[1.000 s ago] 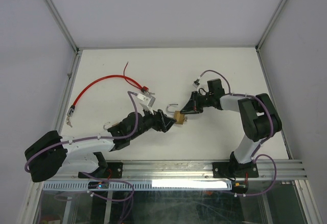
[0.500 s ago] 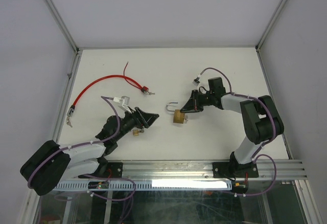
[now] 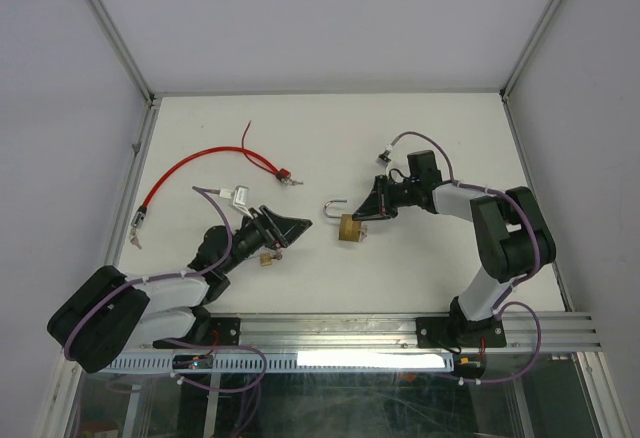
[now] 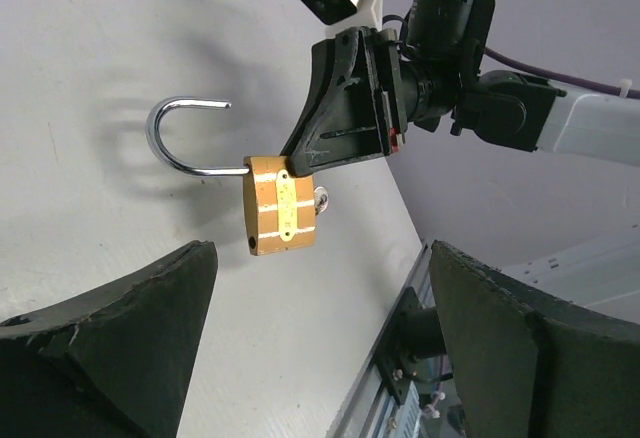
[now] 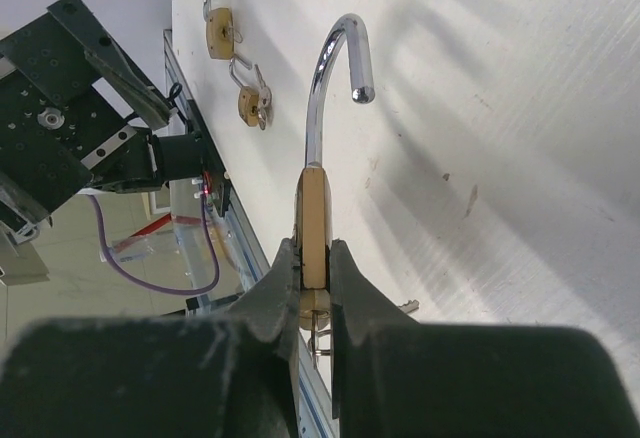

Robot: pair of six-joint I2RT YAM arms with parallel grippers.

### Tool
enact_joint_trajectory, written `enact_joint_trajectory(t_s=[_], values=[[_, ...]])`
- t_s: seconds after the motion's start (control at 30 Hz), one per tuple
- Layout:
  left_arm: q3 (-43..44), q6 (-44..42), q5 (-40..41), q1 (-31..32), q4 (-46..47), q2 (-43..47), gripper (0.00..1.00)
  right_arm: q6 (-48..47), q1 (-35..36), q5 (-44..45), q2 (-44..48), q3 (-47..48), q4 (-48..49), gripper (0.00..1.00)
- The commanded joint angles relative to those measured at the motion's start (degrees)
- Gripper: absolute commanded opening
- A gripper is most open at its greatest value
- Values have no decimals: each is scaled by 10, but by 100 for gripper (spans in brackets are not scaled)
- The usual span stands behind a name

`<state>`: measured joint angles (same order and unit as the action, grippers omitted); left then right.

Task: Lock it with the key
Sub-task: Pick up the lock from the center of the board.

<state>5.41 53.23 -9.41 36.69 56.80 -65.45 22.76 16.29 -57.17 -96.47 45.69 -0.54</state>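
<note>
Right wrist | we see right gripper (image 5: 313, 263) clamped on brass padlock (image 5: 314, 220), shackle (image 5: 335, 58) open | left gripper (image 4: 320, 278) spread wide, empty

The large padlock (image 3: 349, 228) is held above mid-surface (image 3: 420, 138), the right hand (image 3: 366, 217) touching its right side. The left hand (image 3: 297, 232) sits apart on its left, a small padlock (image 3: 266, 257) just nearer, a cable (image 3: 190, 166) back-left.

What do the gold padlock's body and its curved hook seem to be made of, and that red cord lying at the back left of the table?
The padlock body looks like brass: a golden-yellow, fairly matte block with paler bands. Its hook is probably polished or chromed steel, silver with bright glints. The red cord is likely plastic-coated wire, smooth and bending in a loose curve.
</note>
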Motion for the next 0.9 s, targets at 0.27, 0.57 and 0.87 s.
enact_joint_trajectory(t_s=[0.27,0.57,0.87], values=[[29,28,-43,-21,49,-60,68,19,-3,-74,56,28,39,0],[92,-51,-81,-21,-20,-95,69,18,-2,-82,63,26,46,0],[95,48,-154,-21,154,-234,73,40,7,-128,89,18,93,0]])
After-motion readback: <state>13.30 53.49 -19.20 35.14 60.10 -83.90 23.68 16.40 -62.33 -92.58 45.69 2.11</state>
